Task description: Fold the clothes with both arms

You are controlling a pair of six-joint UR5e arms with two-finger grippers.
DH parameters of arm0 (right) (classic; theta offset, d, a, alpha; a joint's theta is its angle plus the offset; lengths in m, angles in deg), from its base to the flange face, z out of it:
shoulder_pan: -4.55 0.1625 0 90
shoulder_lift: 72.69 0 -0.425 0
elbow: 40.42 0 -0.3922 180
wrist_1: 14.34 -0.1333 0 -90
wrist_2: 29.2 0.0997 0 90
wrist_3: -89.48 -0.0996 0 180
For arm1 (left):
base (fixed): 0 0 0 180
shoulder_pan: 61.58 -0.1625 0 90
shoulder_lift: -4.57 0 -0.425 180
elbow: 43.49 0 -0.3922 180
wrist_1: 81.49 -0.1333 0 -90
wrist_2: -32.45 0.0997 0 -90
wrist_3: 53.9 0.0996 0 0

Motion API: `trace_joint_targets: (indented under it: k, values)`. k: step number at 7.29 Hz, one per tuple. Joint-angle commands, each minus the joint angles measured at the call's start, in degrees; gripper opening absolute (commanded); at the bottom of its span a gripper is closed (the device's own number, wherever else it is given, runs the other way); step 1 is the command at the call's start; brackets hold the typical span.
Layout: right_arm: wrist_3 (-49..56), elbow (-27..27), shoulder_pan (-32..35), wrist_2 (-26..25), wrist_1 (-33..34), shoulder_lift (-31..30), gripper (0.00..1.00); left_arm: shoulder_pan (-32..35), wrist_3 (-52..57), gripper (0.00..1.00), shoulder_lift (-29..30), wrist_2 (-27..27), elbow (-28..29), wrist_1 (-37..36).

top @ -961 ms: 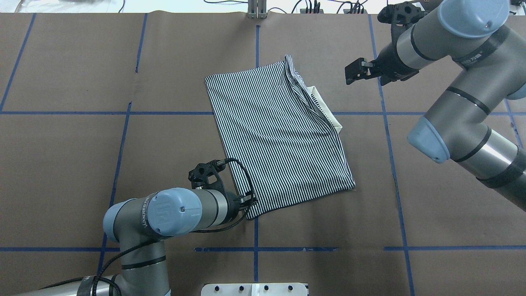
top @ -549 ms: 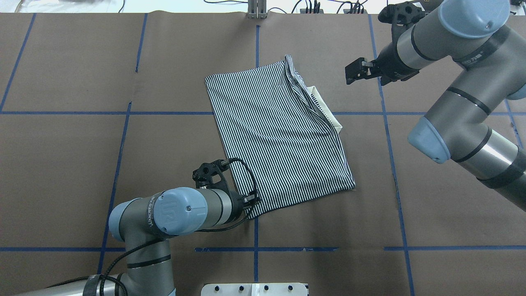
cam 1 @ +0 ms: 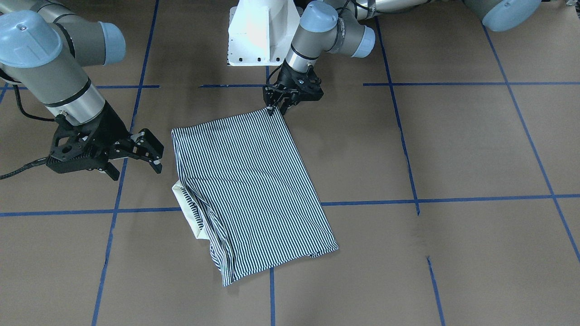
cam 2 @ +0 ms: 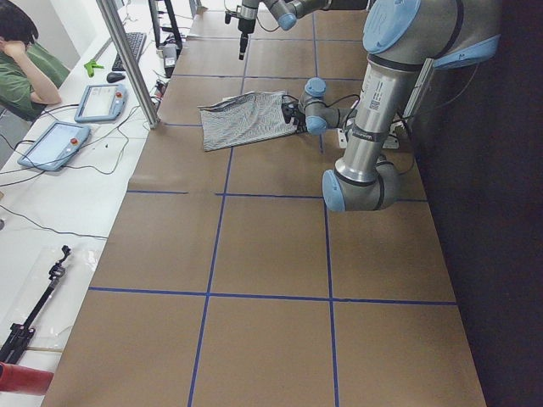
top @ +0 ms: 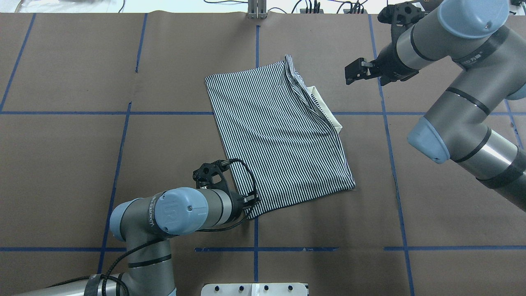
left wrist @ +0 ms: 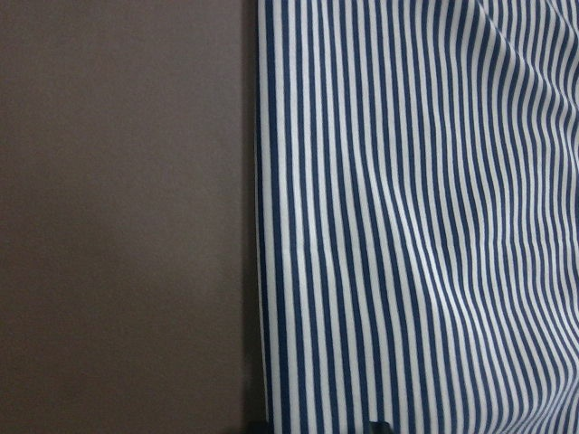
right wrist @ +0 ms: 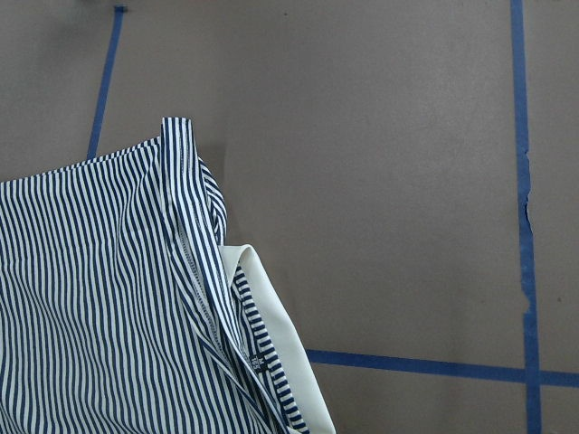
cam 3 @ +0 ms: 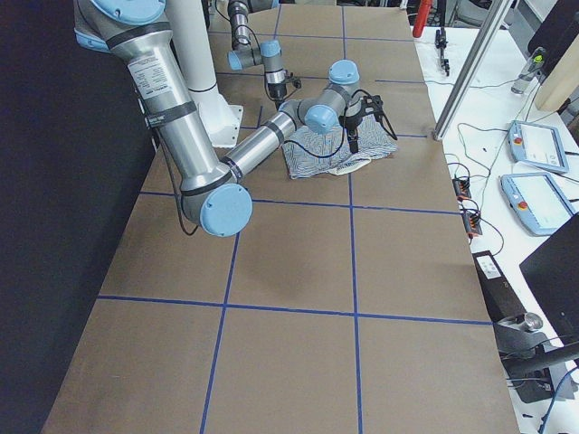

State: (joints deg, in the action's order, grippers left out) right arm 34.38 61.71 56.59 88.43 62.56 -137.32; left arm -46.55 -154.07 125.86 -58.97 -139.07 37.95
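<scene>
The navy-and-white striped shirt lies folded into a slanted rectangle in the middle of the brown table. Its cream collar pokes out along the right edge. My left gripper is down at the shirt's near corner. Its fingers look slightly apart, straddling that corner's edge. The left wrist view is filled by the stripes beside bare table. My right gripper hangs open and empty above the table, right of the shirt's far end. Its wrist view looks down on the collar.
Blue tape lines divide the table into squares. The white pedestal base stands at the robot's edge. Beyond the far edge there is a metal post, teach pendants and a seated person.
The left arm has shifted slightly right and towards the robot, with its gripper staying at the shirt's near corner. The right arm and the shirt have not moved.
</scene>
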Motion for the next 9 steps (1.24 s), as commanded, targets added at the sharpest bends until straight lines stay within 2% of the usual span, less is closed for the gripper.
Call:
trace_joint_targets:
  k: [1,2,3,7,9]
  values:
    - [-0.01,-0.09,0.0,-0.03,0.0,-0.06,1.0,0.0,0.06,0.48,0.35,-0.07,0.04,0.0]
    - [-0.01,-0.09,0.0,-0.03,0.0,-0.06,1.0,0.0,-0.02,0.31,0.35,0.02,0.04,0.0]
    - [-0.01,-0.09,0.0,-0.03,0.0,-0.06,1.0,0.0,0.06,0.0,0.27,0.02,0.12,0.09]
    - [-0.53,0.09,0.0,-0.21,0.0,-0.14,1.0,0.09,0.41,0.0,-0.08,0.02,-0.58,-0.08]
    - [-6.73,1.4,-1.13,-0.47,0.0,-0.58,1.0,0.7,4.09,0.0,-2.0,-0.07,-2.93,0.0]
